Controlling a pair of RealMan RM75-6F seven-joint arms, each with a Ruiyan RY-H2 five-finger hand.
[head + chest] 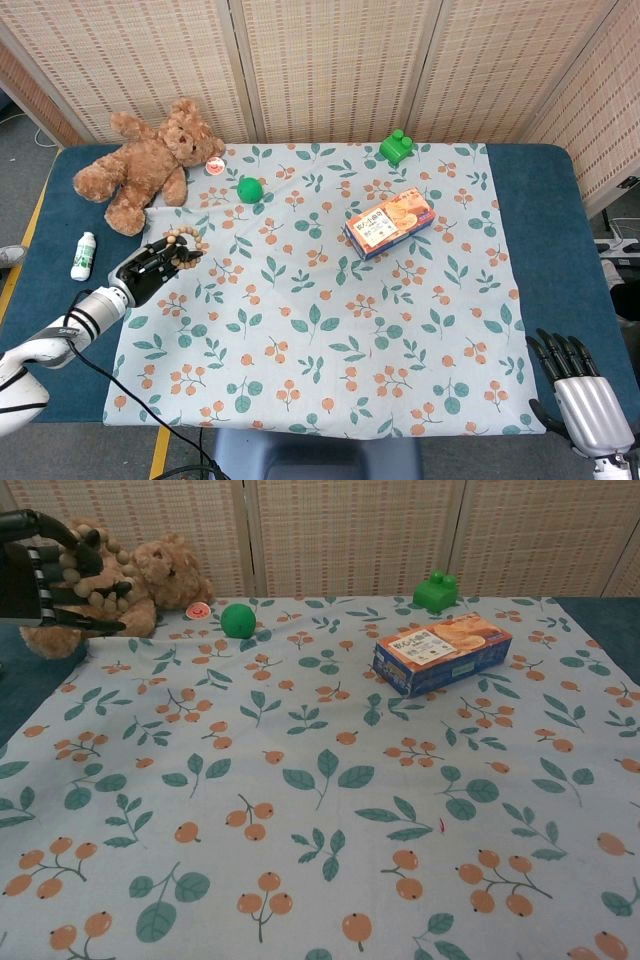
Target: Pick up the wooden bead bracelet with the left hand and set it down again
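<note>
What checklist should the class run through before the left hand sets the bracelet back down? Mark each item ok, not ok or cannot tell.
1. Bracelet held by the left hand: ok, the beads loop over its fingers.
2. Bracelet lifted off the cloth: ok, the chest view shows it raised in front of the bear.
3. Cloth right below the hand bare: ok, only printed pattern shows there.
4. Ball and bottle apart from the hand: ok.
5. Right hand out of the way: ok, at the table's near right corner, holding nothing.
6. Grip firmness: cannot tell.
</note>
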